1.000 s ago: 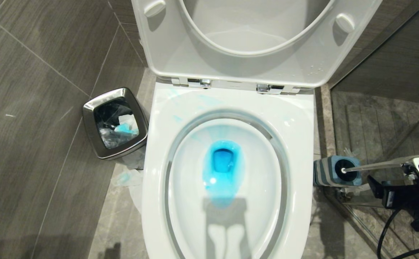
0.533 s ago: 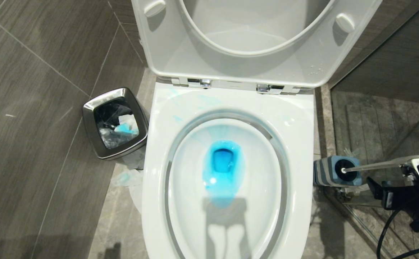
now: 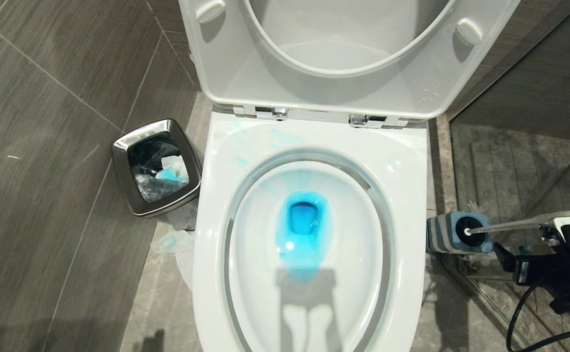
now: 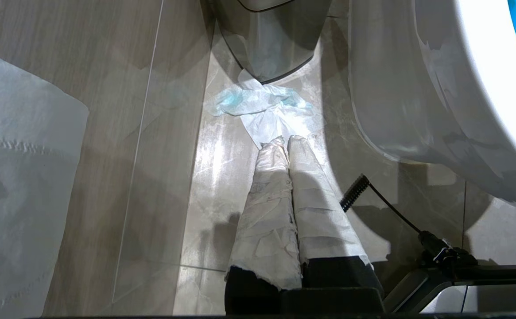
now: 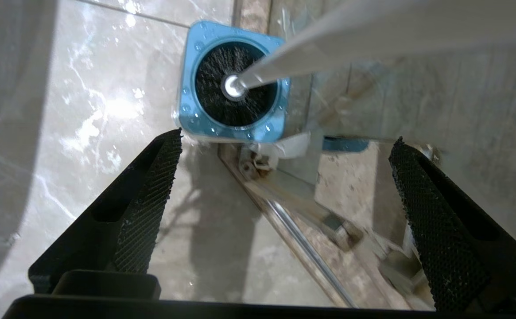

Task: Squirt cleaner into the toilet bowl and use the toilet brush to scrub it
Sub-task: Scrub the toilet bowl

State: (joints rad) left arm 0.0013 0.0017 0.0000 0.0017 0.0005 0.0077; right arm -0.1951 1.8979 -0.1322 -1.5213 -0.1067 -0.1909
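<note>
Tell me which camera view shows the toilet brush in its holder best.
The right wrist view: it looks straight down on the toilet brush, its dark bristles seated in the blue-topped holder, the handle rising toward the camera. The head view shows brush and striped holder small near the right edge. The left wrist view shows neither.

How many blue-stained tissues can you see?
2. One blue-stained tissue lies inside the steel bin left of the toilet bowl. The other lies crumpled on the floor beside the bin's base. More may be buried in the bin.
</note>
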